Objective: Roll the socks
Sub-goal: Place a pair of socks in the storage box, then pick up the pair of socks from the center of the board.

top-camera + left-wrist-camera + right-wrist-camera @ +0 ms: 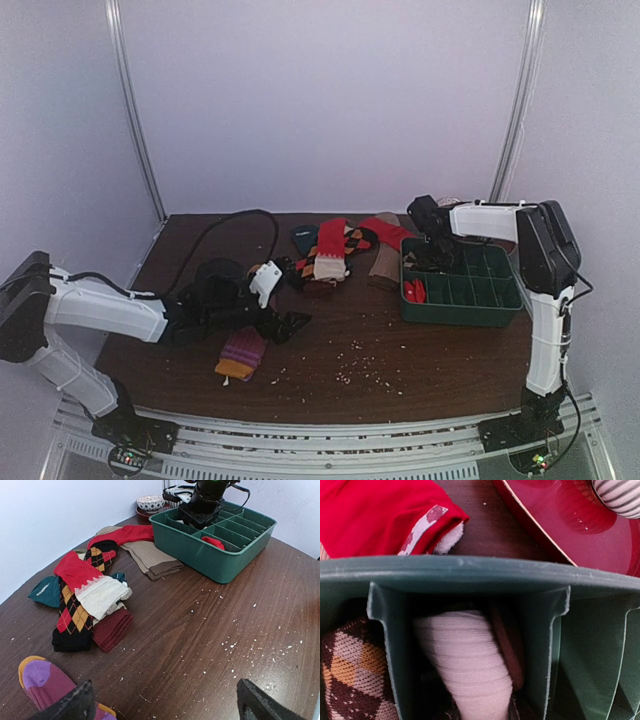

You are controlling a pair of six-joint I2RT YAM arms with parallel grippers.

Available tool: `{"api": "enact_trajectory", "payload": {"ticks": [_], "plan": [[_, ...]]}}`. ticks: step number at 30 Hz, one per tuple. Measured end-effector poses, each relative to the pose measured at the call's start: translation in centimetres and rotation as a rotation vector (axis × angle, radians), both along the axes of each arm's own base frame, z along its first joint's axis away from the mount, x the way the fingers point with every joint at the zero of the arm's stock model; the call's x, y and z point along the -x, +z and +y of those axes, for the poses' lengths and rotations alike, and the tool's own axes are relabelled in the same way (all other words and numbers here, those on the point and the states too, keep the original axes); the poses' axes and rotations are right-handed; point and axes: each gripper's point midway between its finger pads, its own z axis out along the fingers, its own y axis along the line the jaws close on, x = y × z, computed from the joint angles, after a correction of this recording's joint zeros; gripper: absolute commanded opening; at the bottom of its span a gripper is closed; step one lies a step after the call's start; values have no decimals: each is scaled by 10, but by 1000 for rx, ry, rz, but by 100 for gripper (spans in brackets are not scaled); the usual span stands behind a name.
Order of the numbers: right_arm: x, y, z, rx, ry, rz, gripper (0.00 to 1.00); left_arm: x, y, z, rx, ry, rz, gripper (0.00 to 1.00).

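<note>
A cream-and-brown rolled sock stands in the second compartment from the left in the back row of the green tray. My right gripper reaches down into that compartment, its jaws close round the roll. A brown argyle sock fills the neighbouring compartment and a red roll lies in another. Loose socks are piled on the table: orange-black argyle, red, tan and dark teal. A purple sock with an orange toe lies beside my left gripper, which is open over bare wood.
A red plate with a striped bowl sits behind the tray. A black cable loops across the back left of the table. White crumbs are scattered over the wood in front.
</note>
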Motion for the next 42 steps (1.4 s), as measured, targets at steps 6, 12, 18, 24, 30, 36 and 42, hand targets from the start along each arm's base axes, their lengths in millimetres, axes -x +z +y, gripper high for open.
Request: {"api": "enact_trajectory", "payload": {"ticks": [6,12,18,24,30,36,42], "plan": [[-2,-4,-1,-24,-4,14,13,3,5,4,3,2,-4,97],[-3,-4,-1,-28,-1,12,31,3,6,7,-3,11,-4,97],[-7,4,-2,-30,4,0,40,3,4,8,-9,11,0,97],[-9,12,0,-30,12,-2,47,3,3,9,-13,15,1,97],[-10,16,0,-32,13,-8,51,3,1,10,-24,20,6,97],[-11,20,1,-37,12,-18,51,3,0,11,-26,20,7,97],[-10,27,1,-43,11,-35,51,3,0,10,-25,20,7,97]]}}
